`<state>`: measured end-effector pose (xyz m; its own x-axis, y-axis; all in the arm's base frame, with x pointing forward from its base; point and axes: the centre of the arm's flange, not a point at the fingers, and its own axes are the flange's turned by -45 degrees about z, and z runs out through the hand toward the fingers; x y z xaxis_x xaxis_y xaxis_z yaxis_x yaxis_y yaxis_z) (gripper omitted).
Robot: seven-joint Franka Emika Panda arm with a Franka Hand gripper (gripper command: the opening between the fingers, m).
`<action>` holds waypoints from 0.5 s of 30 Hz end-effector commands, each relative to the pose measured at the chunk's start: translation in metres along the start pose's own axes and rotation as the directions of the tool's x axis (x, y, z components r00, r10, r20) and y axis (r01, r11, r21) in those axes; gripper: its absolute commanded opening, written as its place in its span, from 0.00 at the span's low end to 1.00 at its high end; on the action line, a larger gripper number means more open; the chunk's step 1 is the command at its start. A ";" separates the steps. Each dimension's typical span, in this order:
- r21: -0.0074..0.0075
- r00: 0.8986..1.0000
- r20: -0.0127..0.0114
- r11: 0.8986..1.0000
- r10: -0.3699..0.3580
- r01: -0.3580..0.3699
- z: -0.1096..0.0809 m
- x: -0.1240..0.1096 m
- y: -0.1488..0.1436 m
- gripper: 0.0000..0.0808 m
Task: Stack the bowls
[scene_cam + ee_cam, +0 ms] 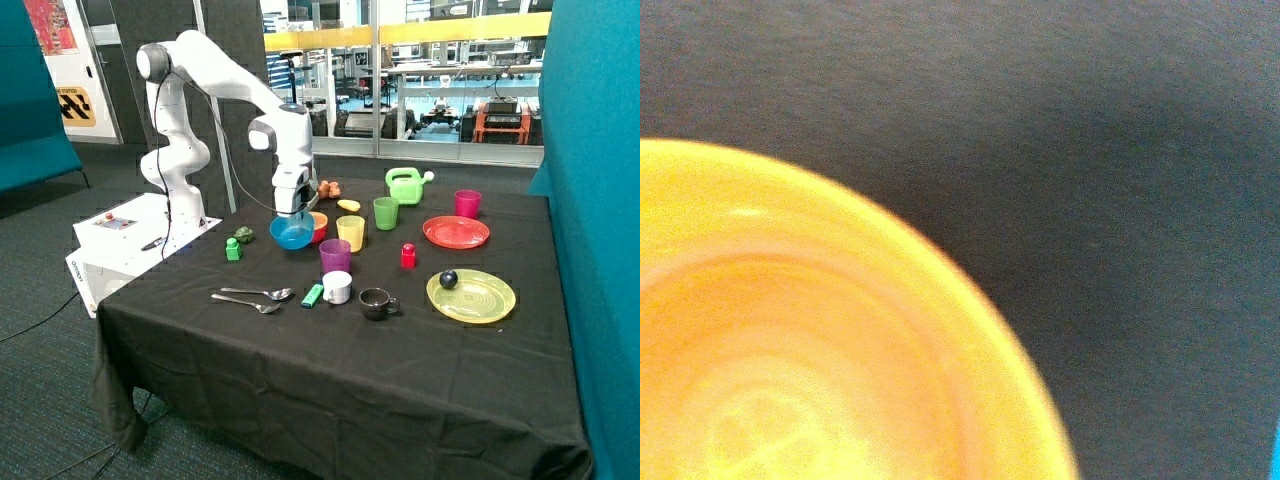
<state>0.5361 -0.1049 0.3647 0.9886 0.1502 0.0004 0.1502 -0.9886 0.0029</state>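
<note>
The gripper hangs over the far left part of the black-clothed table with the blue bowl right at its tip, though whether its fingers grip the rim cannot be told. Just beside the blue bowl, on its right, sits the pink-red bowl with the yellow bowl seemingly nested inside it. A yellow cup stands close on the right.

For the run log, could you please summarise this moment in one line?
task: stack bowls | tool: at blue bowl | beside: yellow bowl in red bowl | stack: incomplete
</note>
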 end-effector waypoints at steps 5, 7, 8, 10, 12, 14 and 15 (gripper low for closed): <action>0.003 0.994 0.000 0.994 -0.112 0.112 -0.020 0.008 -0.051 0.00; 0.003 0.993 0.000 0.993 -0.118 0.118 -0.023 0.009 -0.057 0.00; 0.003 0.993 0.000 0.993 -0.120 0.120 -0.023 0.009 -0.058 0.00; 0.003 0.992 0.000 0.992 -0.128 0.128 -0.024 0.009 -0.062 0.00; 0.003 0.990 0.000 0.990 -0.141 0.141 -0.026 0.008 -0.067 0.00; 0.003 0.987 0.000 0.987 -0.160 0.160 -0.029 0.006 -0.077 0.00; 0.003 0.986 0.000 0.986 -0.167 0.167 -0.029 0.005 -0.082 0.00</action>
<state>0.5351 -0.0507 0.3858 0.9651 0.2619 -0.0021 0.2619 -0.9651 0.0002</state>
